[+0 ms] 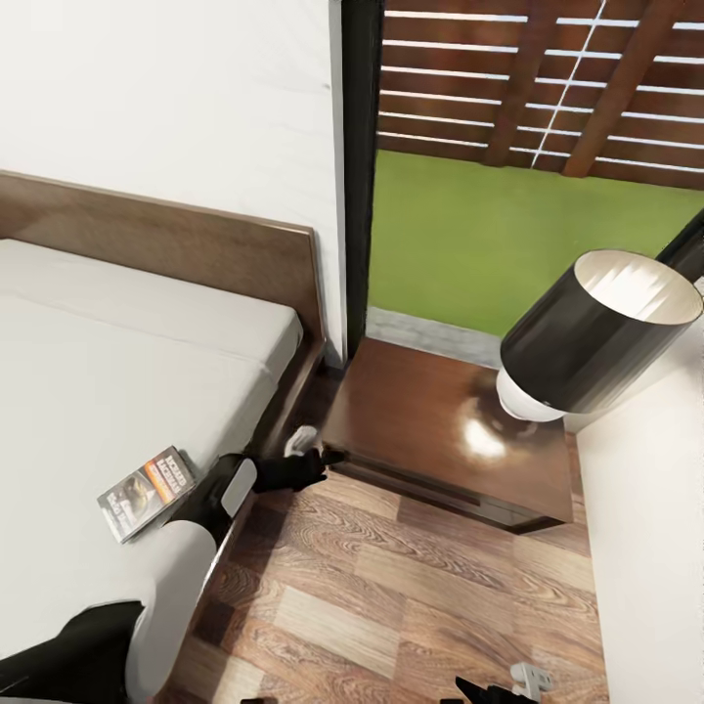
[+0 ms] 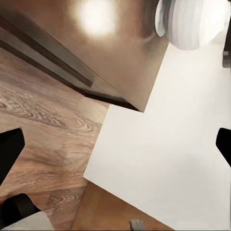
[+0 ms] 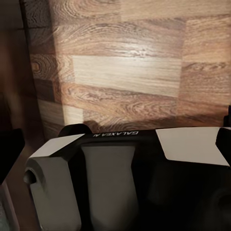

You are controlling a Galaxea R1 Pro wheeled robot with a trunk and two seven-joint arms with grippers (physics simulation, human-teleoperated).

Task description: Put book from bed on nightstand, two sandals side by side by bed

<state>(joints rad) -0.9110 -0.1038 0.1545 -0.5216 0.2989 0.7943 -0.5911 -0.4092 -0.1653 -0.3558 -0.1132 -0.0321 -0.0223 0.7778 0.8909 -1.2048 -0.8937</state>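
Left hand hangs low between the bed and the nightstand, at about 8 to 9 o'clock from the nightstand's top, and it carries nothing; from the left wrist view its fingers look spread apart, though only their dark tips show at the edges. Right hand barely peeks in at 6 o'clock of the head view, and I cannot tell whether it is apart or together. On the mattress, the book lies flat near the bed's edge, just beside the left forearm, at 9 o'clock from the hand. Reaching back for it, the forearm could brush the book and nudge it off the edge; carrying it over, the lamp crowds the nightstand's 3 o'clock side and could be knocked.
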